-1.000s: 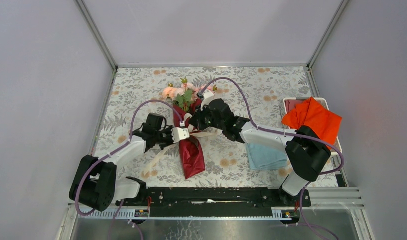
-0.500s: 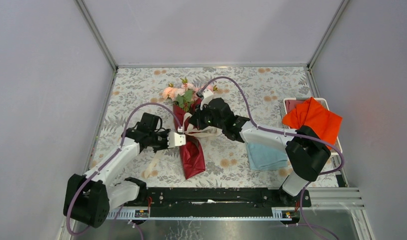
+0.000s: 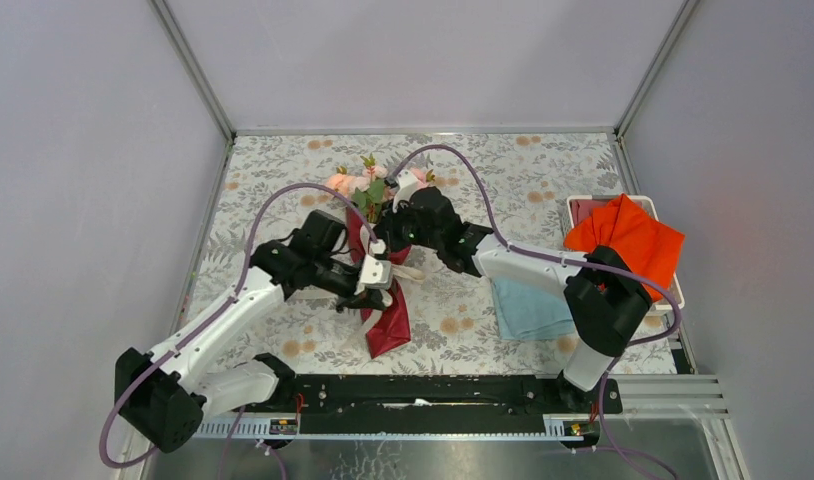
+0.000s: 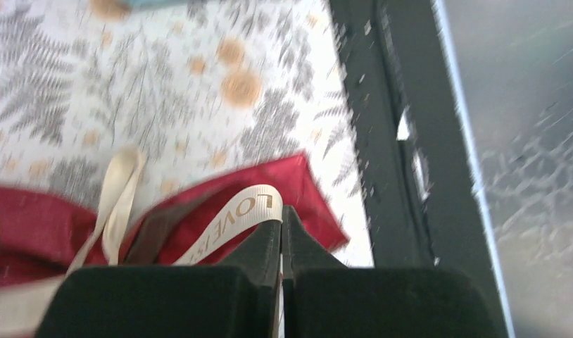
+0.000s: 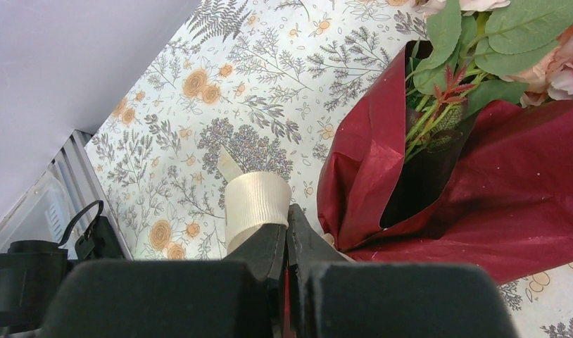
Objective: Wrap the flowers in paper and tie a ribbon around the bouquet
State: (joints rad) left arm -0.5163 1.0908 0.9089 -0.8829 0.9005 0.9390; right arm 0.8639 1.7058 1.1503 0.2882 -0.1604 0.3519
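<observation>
Mid-frame, the left gripper (image 4: pixel 281 218) pinches the ribbon (image 4: pixel 231 220); the right gripper (image 5: pixel 286 218) clamps another loop beside the bouquet (image 5: pixel 495 183).

The top camera sits high behind the arms (image 3: pixel 518 263) and looks down on the whole table (image 3: pixel 543 170). The left wrist camera peeks close past the left gripper (image 4: pixel 281 215) toward the table's near edge. The right wrist camera peeks past the right gripper (image 5: pixel 287 215) toward a wall (image 5: pixel 72 49). All see the paper (image 3: pixel 386 322).

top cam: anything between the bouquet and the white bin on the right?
A folded light blue cloth, partly under the right arm; shows in the top view.
</observation>
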